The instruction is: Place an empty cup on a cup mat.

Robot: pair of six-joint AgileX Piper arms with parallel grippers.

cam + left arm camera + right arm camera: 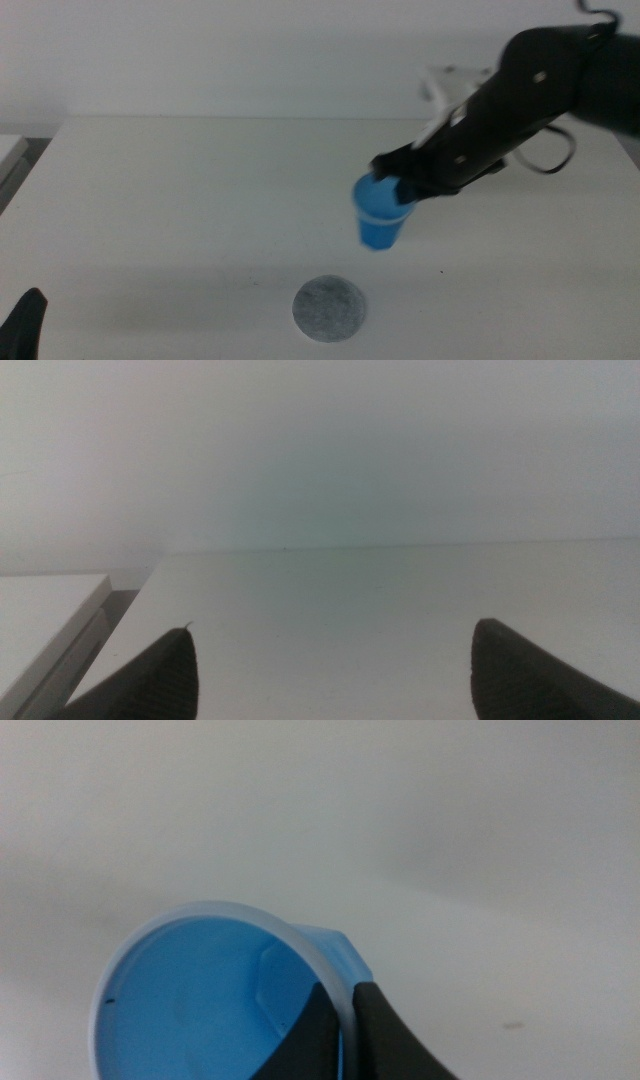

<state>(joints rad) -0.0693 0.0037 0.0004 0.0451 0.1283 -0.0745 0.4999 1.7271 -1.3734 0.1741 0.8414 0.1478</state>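
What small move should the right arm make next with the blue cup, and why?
Probably carry it toward the camera and slightly left, then lower. The right gripper pinches the rim of the cup, one jaw inside, and holds it above the table, while the cup mat lies bare nearer the front edge. The left gripper waits, open.

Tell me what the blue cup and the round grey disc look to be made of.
The small bright blue tapered cup, pinched at its paler rim by the right gripper, looks like thin smooth plastic: even colour, a slight sheen inside. The flat round speckled grey cup mat looks matte and grainy, perhaps felt or stone-like composite; the view leaves that open. The left gripper waits, open.
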